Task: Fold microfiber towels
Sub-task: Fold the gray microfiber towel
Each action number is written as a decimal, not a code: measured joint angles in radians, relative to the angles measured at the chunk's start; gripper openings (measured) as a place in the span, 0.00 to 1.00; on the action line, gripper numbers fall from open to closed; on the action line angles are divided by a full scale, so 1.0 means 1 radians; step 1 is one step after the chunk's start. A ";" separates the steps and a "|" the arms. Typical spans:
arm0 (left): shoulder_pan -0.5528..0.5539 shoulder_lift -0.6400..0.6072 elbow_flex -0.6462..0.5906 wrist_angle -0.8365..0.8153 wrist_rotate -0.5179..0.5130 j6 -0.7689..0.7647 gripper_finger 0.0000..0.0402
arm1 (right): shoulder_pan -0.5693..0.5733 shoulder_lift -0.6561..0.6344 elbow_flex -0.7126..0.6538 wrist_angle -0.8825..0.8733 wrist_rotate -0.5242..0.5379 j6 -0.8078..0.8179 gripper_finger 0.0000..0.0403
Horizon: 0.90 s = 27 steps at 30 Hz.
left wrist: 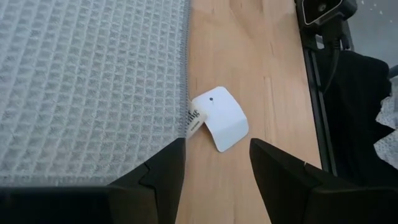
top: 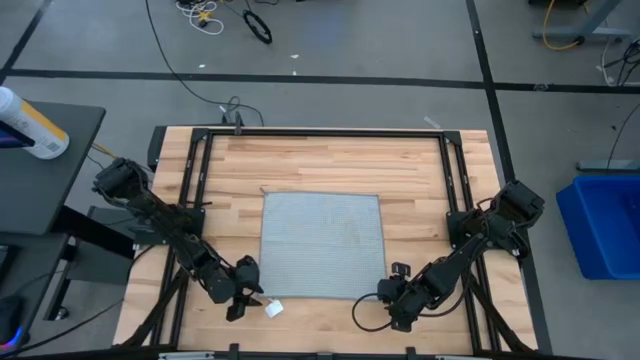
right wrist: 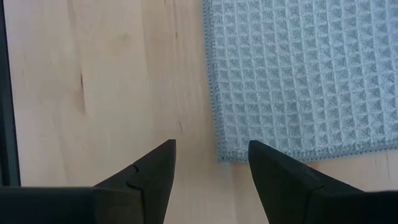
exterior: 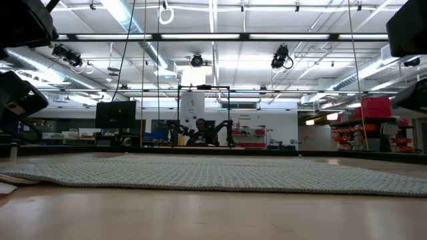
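Note:
The pale grey-blue microfiber towel (top: 321,245) lies spread flat in the middle of the wooden table, also seen as a low sheet in the low view (exterior: 220,175). Its white tag (left wrist: 219,118) sticks out from the near left corner onto the wood. My left gripper (left wrist: 216,165) hovers open just short of that tag, at the towel's near left corner (top: 243,292). My right gripper (right wrist: 211,163) stands open right above the towel's near right corner (right wrist: 227,152), at the table's near right (top: 392,296).
A black frame (top: 320,133) runs round the tabletop. A bright blue bin (top: 605,225) stands off the table to the right, and a dark side table (top: 45,165) with a white bottle to the left. Bare wood surrounds the towel on all sides.

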 joint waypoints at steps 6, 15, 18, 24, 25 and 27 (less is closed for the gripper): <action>-0.001 0.000 0.000 -0.003 0.003 -0.006 0.47 | 0.000 0.000 0.000 0.000 0.001 -0.001 0.48; 0.004 0.163 0.067 -0.011 0.104 0.020 0.47 | 0.000 0.000 0.000 0.004 0.001 0.004 0.53; 0.004 0.185 0.117 -0.094 0.108 0.050 0.47 | 0.000 0.000 0.000 0.008 -0.003 0.004 0.52; 0.004 0.175 0.150 -0.176 0.077 0.076 0.47 | -0.001 0.000 0.000 0.020 -0.013 -0.005 0.48; 0.004 0.175 0.150 -0.186 0.076 0.075 0.47 | -0.005 0.000 0.002 0.016 -0.013 -0.013 0.48; 0.004 0.175 0.151 -0.198 0.073 0.075 0.47 | -0.009 0.000 0.011 0.009 -0.014 -0.027 0.49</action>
